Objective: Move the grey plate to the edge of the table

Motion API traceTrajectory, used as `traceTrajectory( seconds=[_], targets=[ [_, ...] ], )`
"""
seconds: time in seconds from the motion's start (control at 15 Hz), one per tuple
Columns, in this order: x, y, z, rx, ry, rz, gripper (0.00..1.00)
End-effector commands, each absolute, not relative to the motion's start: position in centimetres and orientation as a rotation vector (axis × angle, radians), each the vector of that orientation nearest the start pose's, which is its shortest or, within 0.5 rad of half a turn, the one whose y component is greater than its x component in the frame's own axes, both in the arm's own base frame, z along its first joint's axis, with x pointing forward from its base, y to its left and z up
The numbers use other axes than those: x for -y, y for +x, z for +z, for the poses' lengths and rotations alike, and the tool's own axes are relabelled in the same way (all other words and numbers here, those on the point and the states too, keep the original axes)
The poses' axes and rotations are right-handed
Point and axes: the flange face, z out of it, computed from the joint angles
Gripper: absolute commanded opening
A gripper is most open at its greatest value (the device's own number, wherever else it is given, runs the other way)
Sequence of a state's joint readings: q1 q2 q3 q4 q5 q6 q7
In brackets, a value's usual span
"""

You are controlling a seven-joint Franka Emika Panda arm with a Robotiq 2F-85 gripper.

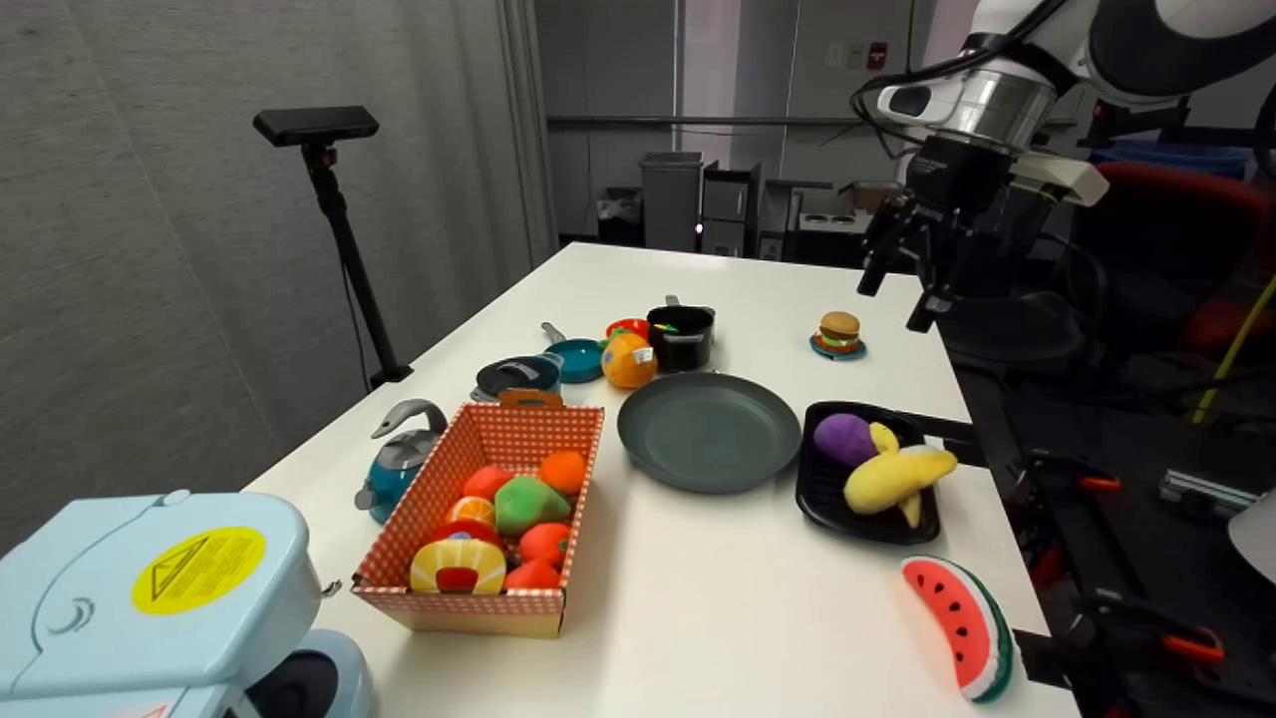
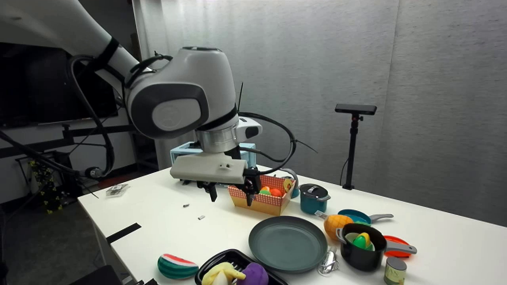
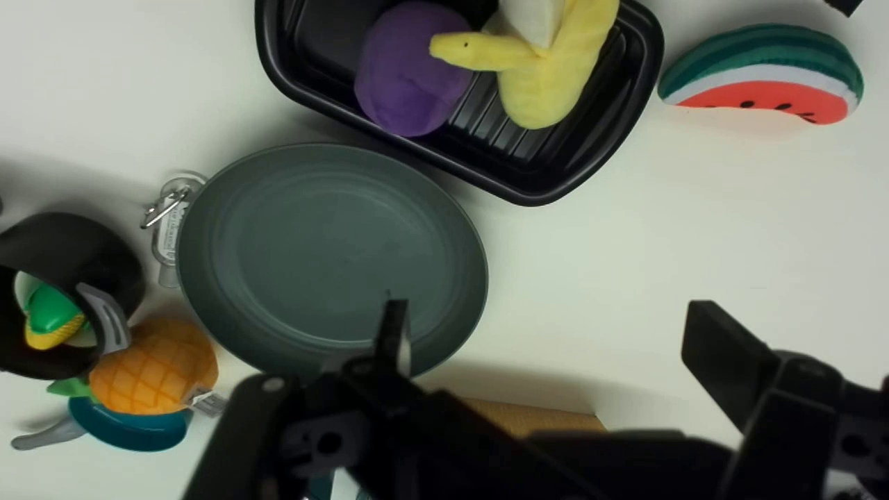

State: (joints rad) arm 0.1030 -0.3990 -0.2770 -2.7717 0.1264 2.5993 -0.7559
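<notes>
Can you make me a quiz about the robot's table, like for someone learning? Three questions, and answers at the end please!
1. Fill the gap: the grey plate sits on the white ____.
2. What colour is the toy beside the banana in the black tray?
A: green
B: purple
C: orange
3. True or false: the gripper is holding the grey plate.

Key:
1. table
2. B
3. False; the gripper is open, above the table.

Yellow triangle sticker (image 1: 199,570) on blue appliance (image 1: 179,640); "AN" readable on can (image 2: 395,270).
</notes>
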Motion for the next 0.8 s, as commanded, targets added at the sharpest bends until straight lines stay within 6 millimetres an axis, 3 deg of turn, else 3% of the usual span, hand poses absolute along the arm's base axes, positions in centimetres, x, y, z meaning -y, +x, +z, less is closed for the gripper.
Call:
traceTrajectory(
  seconds=[0.0,0.4,0.73],
  targets=[
    [5.3,38.9,30.6,0.782,-2.919,-0.304,1.0],
    [2.9,40.3,24.6,0.772,-2.912,-0.074,1.0],
    [1.0,43.3,21.7,0.772,-2.907,0.009,1.0]
  ],
)
